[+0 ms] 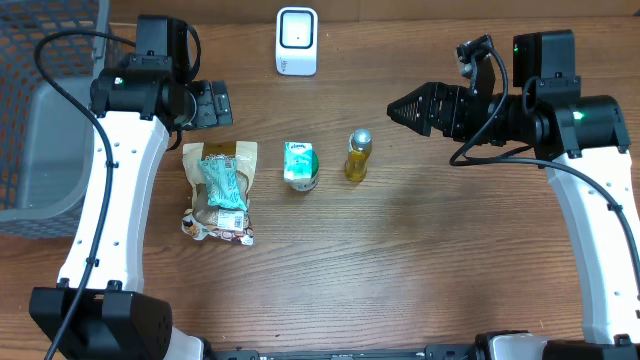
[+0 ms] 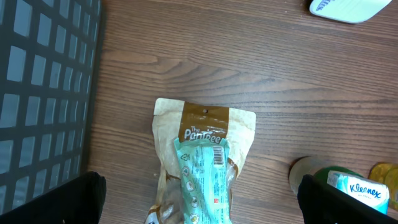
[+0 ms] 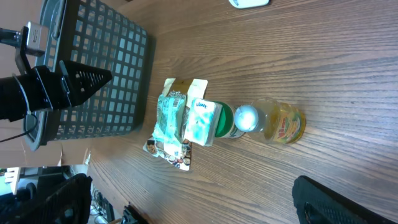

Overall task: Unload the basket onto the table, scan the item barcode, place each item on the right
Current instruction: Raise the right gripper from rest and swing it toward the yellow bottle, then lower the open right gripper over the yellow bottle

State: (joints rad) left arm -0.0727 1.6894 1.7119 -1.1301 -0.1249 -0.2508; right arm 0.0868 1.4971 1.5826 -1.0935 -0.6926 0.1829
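Wooden tabletop carries the scannable goods in a row across the middle of the overhead frame: a brown snack pouch [image 1: 228, 153] with a teal packet [image 1: 224, 185] lying on it, a Kleenex pack [image 1: 300, 165], and a small yellow bottle [image 1: 357, 156]. The white scanner [image 1: 296, 40] sits at top centre, well apart from them. The left gripper [image 1: 222, 104], upper left, and the right gripper [image 1: 398, 108], upper right, are both spread wide and empty.

Likely trouble:
- The stacked packet may slide off, or both bags may come up together.
- The upright bottle could topple if a wide jaw clips it or the nearby Kleenex pack.
- An item lifted code-side away from the scanner would not register.
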